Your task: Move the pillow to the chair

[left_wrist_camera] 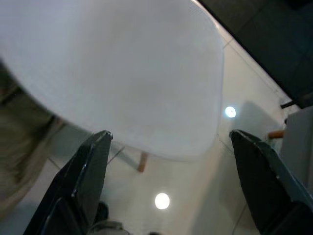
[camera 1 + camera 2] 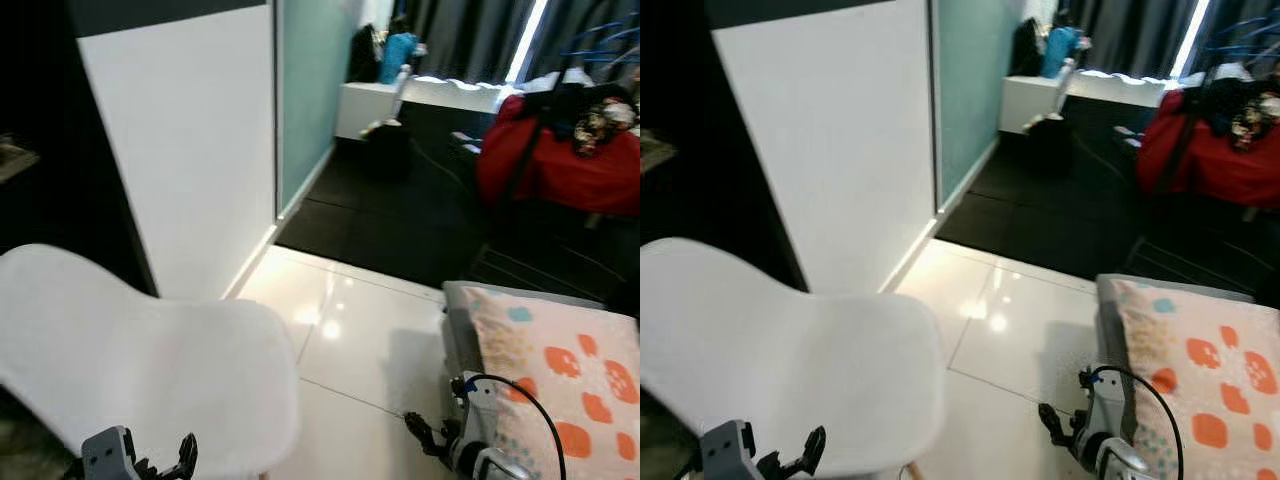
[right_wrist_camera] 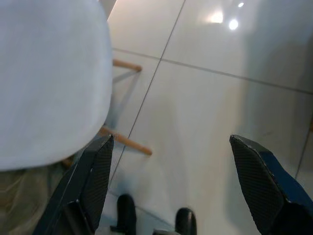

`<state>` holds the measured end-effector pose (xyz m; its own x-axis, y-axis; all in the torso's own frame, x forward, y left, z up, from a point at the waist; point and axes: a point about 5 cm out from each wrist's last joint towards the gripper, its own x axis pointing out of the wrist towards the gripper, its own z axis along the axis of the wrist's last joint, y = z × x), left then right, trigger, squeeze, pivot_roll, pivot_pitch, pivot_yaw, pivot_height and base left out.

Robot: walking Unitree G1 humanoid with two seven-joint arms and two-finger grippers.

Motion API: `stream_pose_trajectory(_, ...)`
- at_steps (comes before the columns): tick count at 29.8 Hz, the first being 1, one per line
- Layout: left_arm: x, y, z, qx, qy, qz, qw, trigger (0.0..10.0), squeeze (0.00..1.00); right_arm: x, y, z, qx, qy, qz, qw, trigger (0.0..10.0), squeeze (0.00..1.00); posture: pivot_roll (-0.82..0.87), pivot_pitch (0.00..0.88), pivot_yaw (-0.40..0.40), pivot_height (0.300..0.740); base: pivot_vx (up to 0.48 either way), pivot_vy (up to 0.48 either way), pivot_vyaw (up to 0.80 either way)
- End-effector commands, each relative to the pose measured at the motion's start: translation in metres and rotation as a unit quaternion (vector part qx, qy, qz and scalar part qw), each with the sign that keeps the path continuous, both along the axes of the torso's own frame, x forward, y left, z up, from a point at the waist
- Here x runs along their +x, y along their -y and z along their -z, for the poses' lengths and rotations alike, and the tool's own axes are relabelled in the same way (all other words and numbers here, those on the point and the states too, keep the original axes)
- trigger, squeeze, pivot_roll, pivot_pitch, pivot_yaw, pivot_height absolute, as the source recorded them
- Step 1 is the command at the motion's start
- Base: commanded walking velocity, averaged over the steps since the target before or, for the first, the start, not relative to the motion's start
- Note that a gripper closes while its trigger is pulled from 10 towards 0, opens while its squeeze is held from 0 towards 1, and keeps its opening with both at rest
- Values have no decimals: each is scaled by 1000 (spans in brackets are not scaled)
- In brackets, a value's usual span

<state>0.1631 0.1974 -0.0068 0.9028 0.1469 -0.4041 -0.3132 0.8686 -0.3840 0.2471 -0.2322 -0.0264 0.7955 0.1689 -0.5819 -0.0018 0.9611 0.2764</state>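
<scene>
One white shell chair [image 2: 150, 370] stands at the robot's left; one patterned pillow [image 2: 560, 385] (orange and teal blotches) lies on a grey seat [image 2: 458, 330] at its right, glossy tiles [image 2: 370, 340] between. Left gripper [image 1: 168, 147] and right gripper [image 3: 171, 147] hang low, fingers spread, grasping nothing.

Looking at a plain white chair [image 2: 150, 370] on light wooden legs [image 3: 124, 141], sitting on glossy white floor tiles [image 2: 370, 340] running into black flooring [image 2: 400, 220] further back. Also spotting a cream pillow [image 2: 560, 380] dotted with orange blobs plus bits of teal and yellow, and a red cover [image 2: 560, 165] showing behind.
</scene>
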Motion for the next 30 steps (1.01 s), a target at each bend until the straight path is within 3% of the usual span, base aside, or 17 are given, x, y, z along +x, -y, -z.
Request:
stream_pose_trajectory(1,1,4,0,-3,2,2,1000,10000,0,-3,2,2,4,-4,8,1000,10000,0,-118,25,-55,740,0,0,0)
stream_pose_trajectory(13,5,6,2,2,2,25,1000,10000,0,-1,-1,1,4,-4,8,1000,10000,0,-114,0,-41,740,0,-20,0)
stream_pose_trajectory(30,7,4,4,2,2,27,1000,10000,0,3,-6,-2,6,5,5,1000,10000,0,-105,0,-45,740,0,-463,0)
